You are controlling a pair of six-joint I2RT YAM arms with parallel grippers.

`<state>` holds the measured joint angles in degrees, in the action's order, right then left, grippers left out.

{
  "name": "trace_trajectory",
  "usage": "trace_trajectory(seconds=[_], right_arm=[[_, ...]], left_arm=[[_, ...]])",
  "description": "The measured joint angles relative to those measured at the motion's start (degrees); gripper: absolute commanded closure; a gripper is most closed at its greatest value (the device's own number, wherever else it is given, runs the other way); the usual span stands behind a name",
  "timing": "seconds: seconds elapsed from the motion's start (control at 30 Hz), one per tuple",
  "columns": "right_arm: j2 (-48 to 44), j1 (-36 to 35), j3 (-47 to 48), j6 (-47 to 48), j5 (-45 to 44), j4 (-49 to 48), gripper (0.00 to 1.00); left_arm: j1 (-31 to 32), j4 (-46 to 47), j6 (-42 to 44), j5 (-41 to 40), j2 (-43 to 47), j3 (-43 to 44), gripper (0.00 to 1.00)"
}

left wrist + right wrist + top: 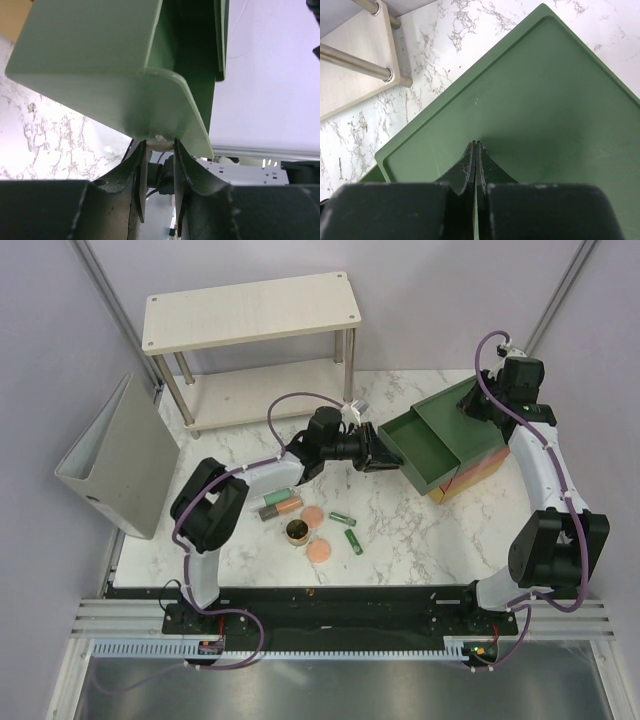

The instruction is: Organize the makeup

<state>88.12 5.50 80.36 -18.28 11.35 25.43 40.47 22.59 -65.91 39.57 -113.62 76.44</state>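
White marble-veined surface (420, 540) carries everything. Nearest the arm bases, left of centre, the makeup (310, 525) lies in a loose cluster, and neither arm touches it. Closest is one peach-pink disc (320, 552), with the dark gold-rimmed jar (297, 532) just beyond it to the left and a short dark green tube (353, 541) to its right. A little farther lie the second peach-pink disc (313, 516) and the second dark green tube (343, 519). The grey-orange tube (281, 509) and mint-green tube (274, 499) lie side by side.

Past the cluster the left arm stretches rightward, its forearm low and nearly level. The left end effector (385, 460) meets the front of the green drawer (420, 445), which stands pulled out of the drawer box (478, 440). From the left wrist, its fingers (141, 170) are drawn narrow, pinching a pale knob (160, 143) under the drawer's front lip.

The right arm arcs up the right edge and bends back over the box. The right end effector (476, 145) points down at the green top, fingers pressed together and holding nothing. Whether the tips touch the panel cannot be told.

A grey file holder (120, 455) stands at the far left edge. Farthest back is a pale two-tier shelf (250, 312) on metal legs, with plain grey walls enclosing the space.
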Motion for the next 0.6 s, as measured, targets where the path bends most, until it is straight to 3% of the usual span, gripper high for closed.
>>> trace_trajectory(seconds=[0.07,0.13,0.17,0.2,0.27,0.3,0.33,0.4,0.6], right_arm=[[-0.02,-0.02,-0.09,-0.02,0.42,-0.09,1.0],[-0.07,-0.02,-0.2,-0.02,0.72,-0.13,1.0],[-0.11,-0.02,-0.31,-0.04,0.79,-0.22,1.0],[-0.15,-0.02,-0.35,-0.04,0.83,-0.28,1.0],[-0.17,-0.02,-0.37,-0.04,0.87,-0.39,1.0],[-0.17,-0.02,-0.46,-0.02,0.83,-0.55,1.0],[-0.15,-0.02,-0.57,-0.07,0.9,-0.68,1.0],[-0.17,-0.02,-0.61,-0.09,0.85,-0.83,1.0],[-0.17,-0.02,-0.63,-0.09,0.85,-0.83,1.0]], left_arm=[[0.0,-0.48,1.42,0.0,1.6,-1.81,0.98],[0.0,-1.25,2.54,-0.15,2.64,-2.89,0.89],[0.0,-1.51,2.97,-0.26,3.04,-3.26,0.82],[0.0,-1.79,3.37,-0.33,3.32,-3.48,0.64],[-0.04,-2.16,4.09,-0.33,3.54,-3.54,0.49],[-0.07,-2.6,4.66,-0.13,3.54,-3.54,0.37],[-0.04,-3.89,5.33,0.09,3.54,-3.54,0.33],[0.15,-6.67,6.71,0.2,3.54,-3.58,0.28],[0.17,-15.3,14.01,-0.57,5.33,-3.82,0.28]])
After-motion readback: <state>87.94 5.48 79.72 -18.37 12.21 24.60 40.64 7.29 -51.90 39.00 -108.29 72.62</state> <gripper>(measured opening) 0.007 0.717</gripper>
